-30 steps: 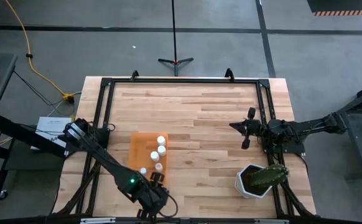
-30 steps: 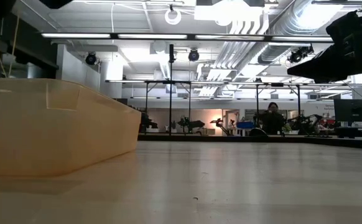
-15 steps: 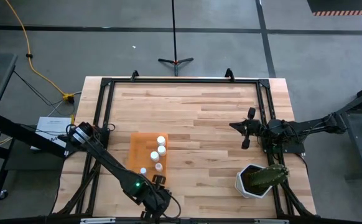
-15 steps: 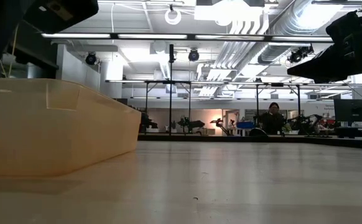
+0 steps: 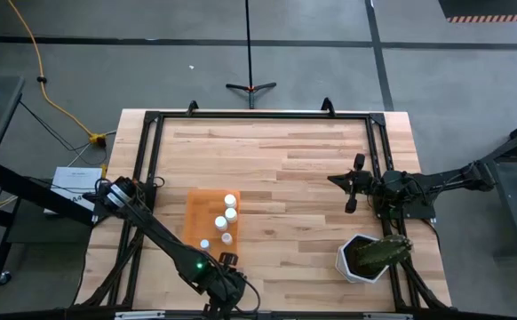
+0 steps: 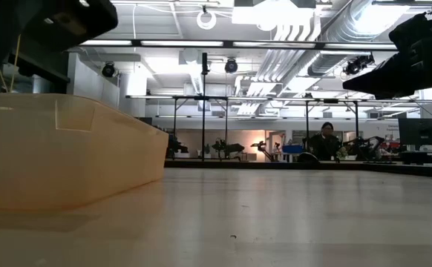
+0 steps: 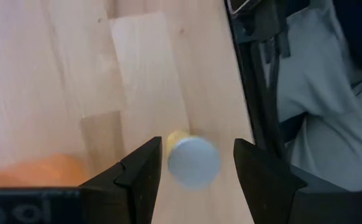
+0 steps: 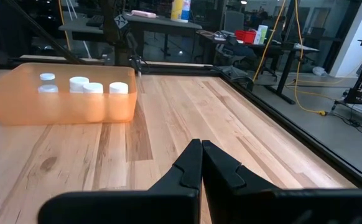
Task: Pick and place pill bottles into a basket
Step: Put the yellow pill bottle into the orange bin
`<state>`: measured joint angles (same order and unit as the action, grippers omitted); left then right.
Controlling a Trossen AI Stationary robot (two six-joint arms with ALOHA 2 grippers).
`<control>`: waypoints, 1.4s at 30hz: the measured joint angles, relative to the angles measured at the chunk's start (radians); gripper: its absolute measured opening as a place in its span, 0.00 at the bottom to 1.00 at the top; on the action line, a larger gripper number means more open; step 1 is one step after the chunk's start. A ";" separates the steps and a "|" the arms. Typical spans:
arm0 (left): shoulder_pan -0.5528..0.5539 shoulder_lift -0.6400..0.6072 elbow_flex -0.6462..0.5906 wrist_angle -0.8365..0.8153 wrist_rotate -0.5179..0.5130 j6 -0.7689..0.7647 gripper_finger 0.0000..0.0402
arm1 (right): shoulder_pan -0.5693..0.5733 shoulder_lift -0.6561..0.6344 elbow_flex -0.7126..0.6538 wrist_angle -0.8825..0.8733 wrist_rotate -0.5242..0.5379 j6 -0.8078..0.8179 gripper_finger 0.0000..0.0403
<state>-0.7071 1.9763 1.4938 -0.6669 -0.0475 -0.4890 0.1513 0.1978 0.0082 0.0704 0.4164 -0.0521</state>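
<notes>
The orange tray (image 5: pixel 198 213) lies at the table's near left and holds several white pill bottles (image 5: pixel 230 213); it also shows in the right wrist view (image 8: pixel 63 99) and the low view (image 6: pixel 67 148). One more white bottle (image 7: pixel 193 163) stands upright on the wood just near of the tray, by the table's near frame rail. My left gripper (image 5: pixel 226 267) hangs over it, pointing down and open, one finger (image 7: pixel 140 171) on each side of the cap without touching it. My right gripper (image 8: pixel 201 162) is shut and empty, held above the table's right side (image 5: pixel 352 182).
A white hexagonal pot with a green plant (image 5: pixel 369 256) stands at the near right. A black frame rail (image 5: pixel 258 116) runs round the table and passes close beside the bottle (image 7: pixel 249 93). Bare wood (image 5: pixel 294 178) lies between the tray and my right arm.
My left gripper has gone down and a little toward the table's near right, close over the bottle by the tray; in the low view its dark arm has come into the upper left.
</notes>
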 joint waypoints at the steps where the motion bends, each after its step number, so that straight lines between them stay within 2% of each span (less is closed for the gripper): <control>1: 0.000 0.004 0.000 0.003 0.004 -0.006 0.58 | 0.000 0.000 0.000 0.000 0.000 0.000 0.00; 42: 0.000 0.024 -0.001 -0.015 -0.012 -0.016 0.58 | 0.000 0.018 0.000 0.000 0.000 0.003 0.00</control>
<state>-0.7071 2.0003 1.4929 -0.6815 -0.0593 -0.5049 0.1513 0.2161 0.0081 0.0704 0.4164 -0.0494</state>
